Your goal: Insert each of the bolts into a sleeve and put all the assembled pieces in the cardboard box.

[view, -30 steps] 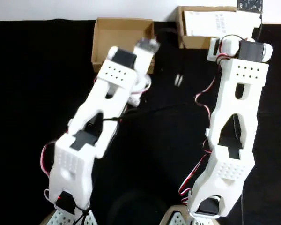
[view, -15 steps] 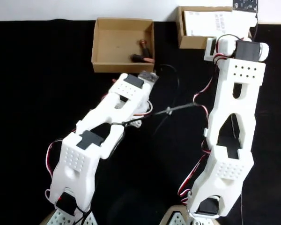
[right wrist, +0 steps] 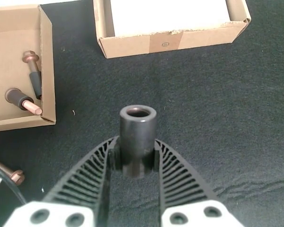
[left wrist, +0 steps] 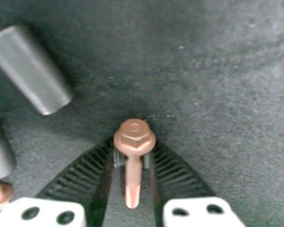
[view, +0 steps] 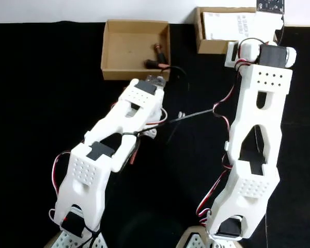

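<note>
A shallow open cardboard box (right wrist: 180,40) was set on a black felt-like cloth (right wrist: 236,118). A white sheet (view: 225,26) was laid inside that box, covering its floor. A pale surface (view: 51,10) was seen beyond the box, past the cloth's far edge.

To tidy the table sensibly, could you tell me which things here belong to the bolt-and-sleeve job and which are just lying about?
Job: bolt in the left gripper; sleeve in the right gripper; loose sleeve; cardboard box holding two assembled pieces.
Lying about: second box with a white sheet inside.
</note>
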### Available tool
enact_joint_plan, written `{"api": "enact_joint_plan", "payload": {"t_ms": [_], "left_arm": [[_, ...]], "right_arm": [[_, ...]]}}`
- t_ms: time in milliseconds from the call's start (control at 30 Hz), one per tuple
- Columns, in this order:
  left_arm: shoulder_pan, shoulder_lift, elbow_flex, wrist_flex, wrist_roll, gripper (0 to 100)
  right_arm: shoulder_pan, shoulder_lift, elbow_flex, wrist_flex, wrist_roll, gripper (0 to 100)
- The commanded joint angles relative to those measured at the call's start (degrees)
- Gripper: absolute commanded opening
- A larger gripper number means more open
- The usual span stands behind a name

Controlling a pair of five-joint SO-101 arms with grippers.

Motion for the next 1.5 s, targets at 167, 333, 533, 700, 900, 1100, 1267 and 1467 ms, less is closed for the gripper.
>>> {"api": "enact_joint_plan", "payload": {"t_ms": [167, 333, 533, 700, 900, 1100, 1267, 1467], "left_arm": [[1.5, 1.5, -1.3, -3.5, 0.0, 1], [3.9, -4.8, 1.6, -9.3, -0.1, 1], [6.8, -30.5, 22.0, -23.4, -3.1, 1], [2.0, -58.0, 53.0, -46.9, -9.8, 1], [-7.3, -74.1, 69.6, -58.9, -10.1, 1], [-9.4, -79.8, 69.7, -58.6, -10.1, 1], [-11.0, -87.8, 66.9, -58.5, -10.1, 1], [-11.2, -93.6, 59.8, -58.5, -10.1, 1]], "right_arm": [[-0.1, -0.7, -0.7, -0.3, -0.4, 0.6], [0.0, -5.7, -0.8, 3.6, -0.4, 0.6], [0.3, -17.5, -0.2, 14.7, -0.3, 0.6], [2.9, -23.9, 5.1, 17.5, 3.5, 0.6], [-0.5, -39.9, 22.7, 17.5, 8.6, 0.6], [-16.7, -59.1, 52.5, 15.8, 9.3, 0.6], [-23.2, -72.5, 80.6, -3.4, 3.2, 0.6], [-29.1, -85.5, 110.3, -34.8, -4.1, 0.6]]}}
